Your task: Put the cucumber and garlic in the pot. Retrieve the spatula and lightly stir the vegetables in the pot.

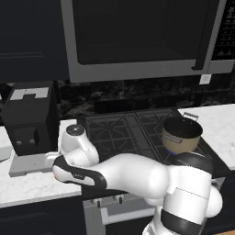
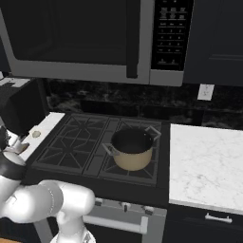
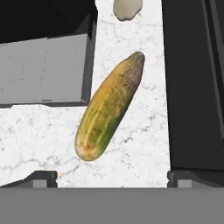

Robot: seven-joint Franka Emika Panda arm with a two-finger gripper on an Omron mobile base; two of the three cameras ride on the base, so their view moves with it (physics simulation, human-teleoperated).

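**Over the cucumber, jaws wide**

Dark cabinets and a microwave hung above the stove in the left base view, where the pot (image 1: 182, 135) sat on the front right burner, at about three o'clock from my forearm. My arm reached left and down over the marble counter (image 1: 27, 186) beside the dark coffee machine; the hand itself was hidden behind my wrist there.

From the right base view, the pot (image 2: 131, 149) stood empty on the stove (image 2: 76, 142), and the garlic (image 2: 36, 134) showed as a small pale lump on the counter strip at nine o'clock from it, well apart.

Looking down through the hand view, I had the cucumber (image 3: 110, 106) lying flat on the marble, its long axis running from seven o'clock to one o'clock, with the garlic (image 3: 127, 8) just past its far tip at twelve. My gripper (image 3: 112, 177) hovered above it, released and fully spread, holding and touching nothing; one fingertip (image 3: 40, 178) stood to each side.

I judged the pick was the step in hand: I should roll the wrist so the jaws close across the cucumber's narrow width near its middle, then descend straight, keeping clear of the grey coffee machine base (image 3: 43, 70) at ten o'clock.
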